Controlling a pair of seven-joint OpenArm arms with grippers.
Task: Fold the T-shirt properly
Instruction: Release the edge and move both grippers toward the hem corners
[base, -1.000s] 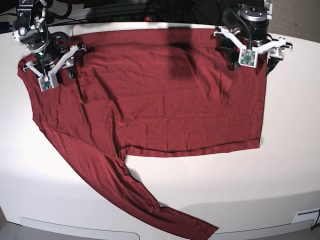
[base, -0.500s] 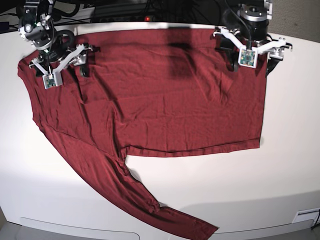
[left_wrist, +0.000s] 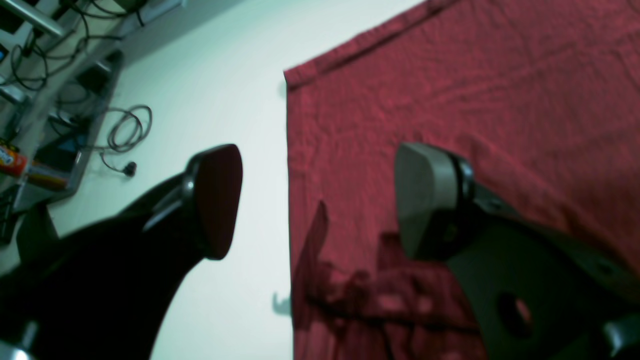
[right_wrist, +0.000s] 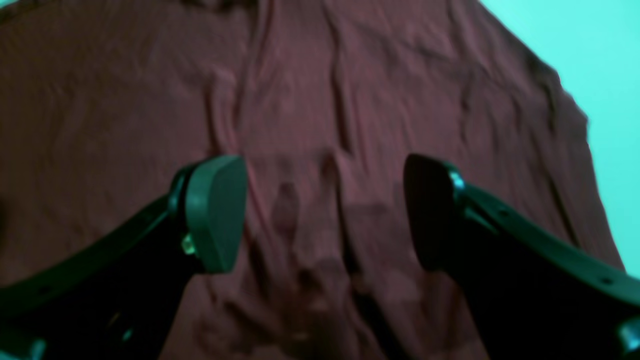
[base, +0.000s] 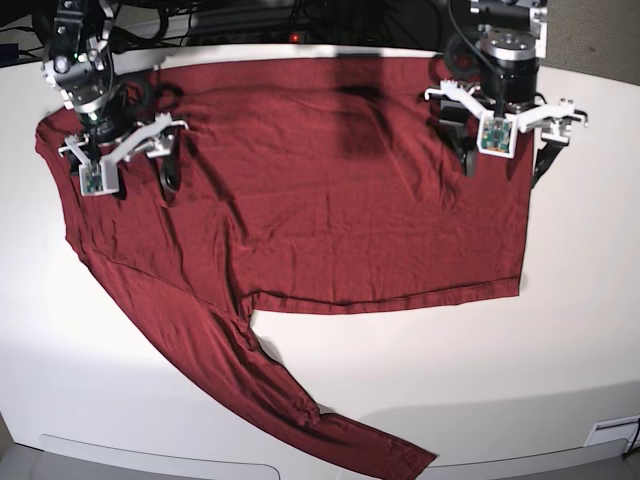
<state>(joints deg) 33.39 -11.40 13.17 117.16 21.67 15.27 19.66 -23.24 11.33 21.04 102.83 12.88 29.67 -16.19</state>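
Observation:
The dark red T-shirt (base: 340, 200) lies spread flat on the white table (base: 520, 380), and one long sleeve (base: 330, 430) trails toward the front edge. My right gripper (base: 135, 180) hovers open over the shirt's left shoulder area. In the right wrist view its fingers (right_wrist: 215, 210) stand wide apart above wrinkled T-shirt fabric (right_wrist: 125, 100), and the gripper (right_wrist: 322, 210) holds nothing. My left gripper (base: 504, 165) is open at the shirt's far right corner. In the left wrist view that gripper (left_wrist: 320, 195) straddles the side edge of the T-shirt (left_wrist: 500, 100), one finger over bare table (left_wrist: 220, 75).
Cables (left_wrist: 125, 130) and clutter lie on the floor beyond the table's edge in the left wrist view. A small white fitting (base: 612, 433) sits at the table's front right corner. Both arm bases stand along the far edge.
My right gripper has opened wide and shifted toward the front over the shirt. The left gripper has moved slightly toward the front, still open. The shirt lies as before.

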